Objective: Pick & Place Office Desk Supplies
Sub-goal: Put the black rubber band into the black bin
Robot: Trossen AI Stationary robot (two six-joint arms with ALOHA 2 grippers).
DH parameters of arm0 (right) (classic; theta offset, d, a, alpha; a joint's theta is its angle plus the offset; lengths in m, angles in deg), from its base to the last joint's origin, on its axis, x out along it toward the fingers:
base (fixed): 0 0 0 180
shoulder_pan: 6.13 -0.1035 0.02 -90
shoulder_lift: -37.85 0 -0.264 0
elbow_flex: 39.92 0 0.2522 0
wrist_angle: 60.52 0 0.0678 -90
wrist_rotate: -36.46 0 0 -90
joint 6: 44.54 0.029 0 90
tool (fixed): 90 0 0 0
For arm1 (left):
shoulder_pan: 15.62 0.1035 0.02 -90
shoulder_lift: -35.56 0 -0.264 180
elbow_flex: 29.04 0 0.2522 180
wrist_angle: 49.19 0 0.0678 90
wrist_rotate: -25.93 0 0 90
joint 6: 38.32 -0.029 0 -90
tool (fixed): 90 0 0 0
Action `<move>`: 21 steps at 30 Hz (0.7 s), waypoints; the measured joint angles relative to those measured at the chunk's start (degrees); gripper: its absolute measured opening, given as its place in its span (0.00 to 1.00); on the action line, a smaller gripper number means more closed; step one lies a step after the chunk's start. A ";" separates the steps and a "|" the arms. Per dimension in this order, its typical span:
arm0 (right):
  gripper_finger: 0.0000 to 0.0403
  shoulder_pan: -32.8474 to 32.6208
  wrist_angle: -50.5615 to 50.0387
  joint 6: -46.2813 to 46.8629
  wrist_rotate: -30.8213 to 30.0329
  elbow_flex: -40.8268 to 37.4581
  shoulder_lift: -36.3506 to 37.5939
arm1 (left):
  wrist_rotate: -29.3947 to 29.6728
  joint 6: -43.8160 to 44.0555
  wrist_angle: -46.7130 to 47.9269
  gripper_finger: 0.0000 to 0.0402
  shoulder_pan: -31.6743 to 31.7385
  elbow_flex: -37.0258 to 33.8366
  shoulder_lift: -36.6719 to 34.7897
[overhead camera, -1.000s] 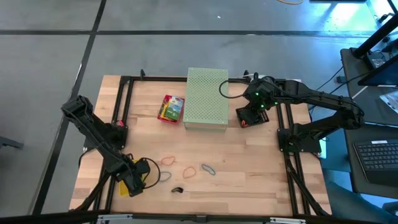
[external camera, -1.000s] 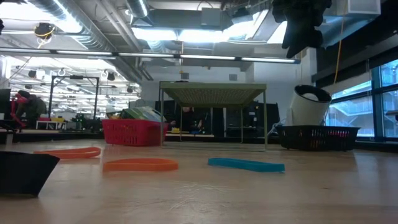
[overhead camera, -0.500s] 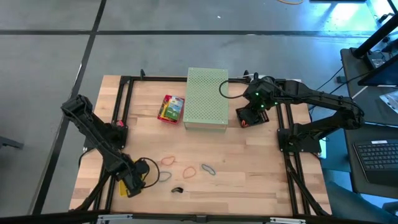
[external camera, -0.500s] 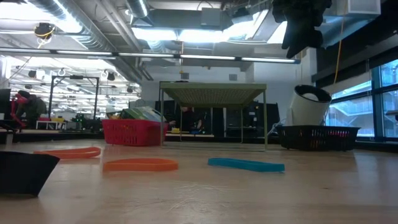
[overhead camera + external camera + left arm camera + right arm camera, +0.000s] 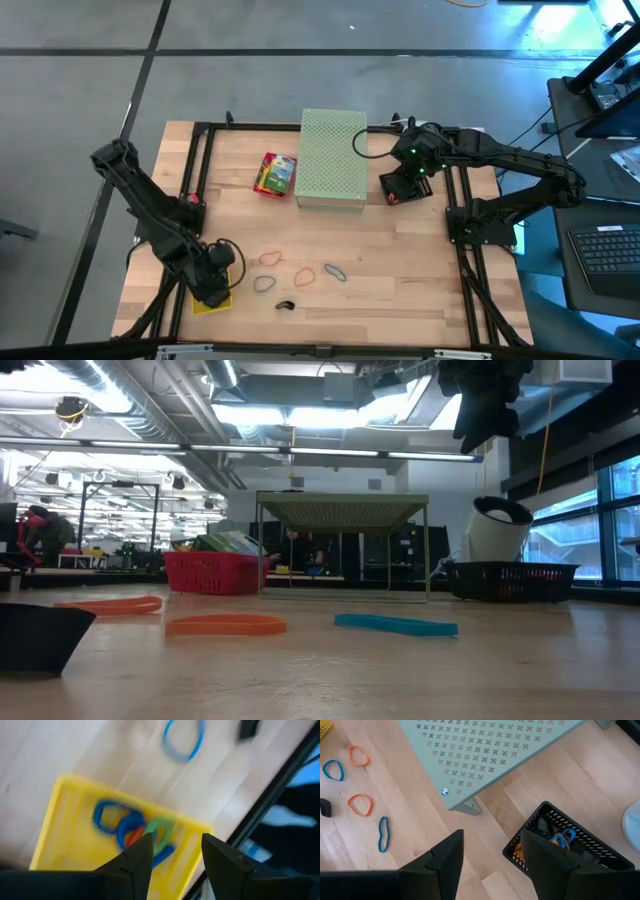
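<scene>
Since a second ago, the left arm has pulled back and lifted a little, and its fingers have come apart. Now the left gripper (image 5: 172, 852) hangs over the yellow tray (image 5: 60, 800) near the front left corner of the wooden table (image 5: 400, 260), with its two fingers spread and nothing between them.

Biggest on the table is the pale green stand with holes (image 5: 332, 158), standing at the back in the middle. Its sides are open, so you can see through under its top. Just beside it, on the left, stands a red basket with colourful packets in it.

On the other side of the green stand sits a black basket (image 5: 560, 845). The right gripper (image 5: 490, 857) hangs above it with its fingers partly open and holding nothing. Inside the basket are a blue band, something orange and some dark bits, too small to name.

Inside the yellow tray lie some bands in a heap: blue ones (image 5: 107, 817), a green one (image 5: 162, 830) and a bit of red-orange.

Loose bands lie on the wood in front of the green stand. There are two orange bands (image 5: 359, 755), a blue loop (image 5: 333, 770) close to the yellow tray, and a long thin blue band (image 5: 382, 834). A tiny black clip (image 5: 285, 305) sits near the front edge, apart from the bands.
</scene>
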 joint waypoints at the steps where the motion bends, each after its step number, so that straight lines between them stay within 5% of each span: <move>1: 0.49 -0.02 0.02 0.02 0.00 0.00 0.00 | 1.98 -0.99 -1.12 0.40 0.50 0.00 -0.06; 4: 0.49 0.00 0.00 0.10 0.00 0.00 0.00 | 7.92 -5.15 -5.13 0.39 2.89 0.00 0.56; 9: 0.49 -0.02 0.00 0.32 0.00 0.00 0.00 | 8.34 -14.66 -8.61 0.39 9.68 0.02 3.65; 21: 0.49 0.00 -0.02 1.82 0.22 0.00 0.00 | -6.20 -35.66 -27.80 0.40 17.11 0.00 15.48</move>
